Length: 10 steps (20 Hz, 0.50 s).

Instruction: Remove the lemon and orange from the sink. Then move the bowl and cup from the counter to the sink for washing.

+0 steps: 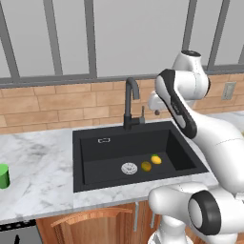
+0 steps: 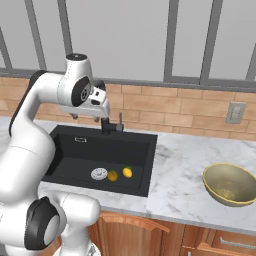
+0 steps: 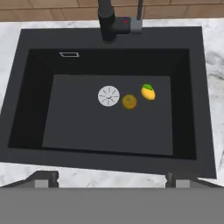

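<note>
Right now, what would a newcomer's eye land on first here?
The black sink set in the marble counter, with the lemon and orange bright on its floor beside the silver drain. The golden bowl sits on the counter right of it, the green cup far left.

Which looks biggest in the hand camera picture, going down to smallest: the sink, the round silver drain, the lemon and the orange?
1. the sink, by far the largest.
2. the drain, a bit wider than either fruit.
3. the lemon and the orange: they look about the same size, so no ranking between them.
</note>
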Tool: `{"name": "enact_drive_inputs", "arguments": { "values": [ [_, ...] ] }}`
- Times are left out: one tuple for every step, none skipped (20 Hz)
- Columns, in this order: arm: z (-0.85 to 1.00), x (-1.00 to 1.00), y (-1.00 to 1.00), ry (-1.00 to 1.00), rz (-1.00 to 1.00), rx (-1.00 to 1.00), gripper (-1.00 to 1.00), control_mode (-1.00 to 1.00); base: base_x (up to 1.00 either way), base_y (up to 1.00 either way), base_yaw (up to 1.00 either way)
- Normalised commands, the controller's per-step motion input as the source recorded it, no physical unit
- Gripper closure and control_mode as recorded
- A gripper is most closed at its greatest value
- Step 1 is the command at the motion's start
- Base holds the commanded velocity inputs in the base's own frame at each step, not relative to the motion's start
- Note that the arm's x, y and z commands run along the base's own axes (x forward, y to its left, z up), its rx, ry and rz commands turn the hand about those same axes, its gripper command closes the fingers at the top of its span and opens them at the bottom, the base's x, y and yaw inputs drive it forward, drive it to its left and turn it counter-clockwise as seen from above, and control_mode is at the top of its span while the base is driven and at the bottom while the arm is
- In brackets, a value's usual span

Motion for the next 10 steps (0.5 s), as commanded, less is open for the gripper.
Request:
{"name": "enact_drive_inputs", "arguments": {
  "values": [
    [0.00,-0.16,-0.12,0.00,0.00,0.02,-1.00,-1.00,0.00,0.00,0.00],
    [0.00,-0.15,-0.12,0.00,0.00,0.01,-1.00,-1.00,0.00,0.00,0.00],
    [0.00,-0.14,-0.12,0.00,0.00,0.00,-1.00,-1.00,0.00,0.00,0.00],
    [0.00,-0.13,-0.13,0.00,0.00,0.00,-1.00,-1.00,0.00,0.00,0.00],
    [0.00,-0.13,-0.15,0.00,0.00,0.01,-1.00,-1.00,0.00,0.00,0.00],
    [0.00,-0.12,-0.17,0.00,0.00,0.02,-1.00,-1.00,0.00,0.00,0.00],
    [0.00,-0.12,-0.18,0.00,0.00,0.03,-1.00,-1.00,0.00,0.00,0.00],
    [0.00,-0.12,-0.18,0.00,0.00,0.03,-1.00,-1.00,0.00,0.00,0.00],
    [0.00,-0.11,-0.18,0.00,0.00,0.03,-1.00,-1.00,0.00,0.00,0.00],
    [0.00,-0.11,-0.19,0.00,0.00,0.04,-1.00,-1.00,0.00,0.00,0.00]
  ]
}}
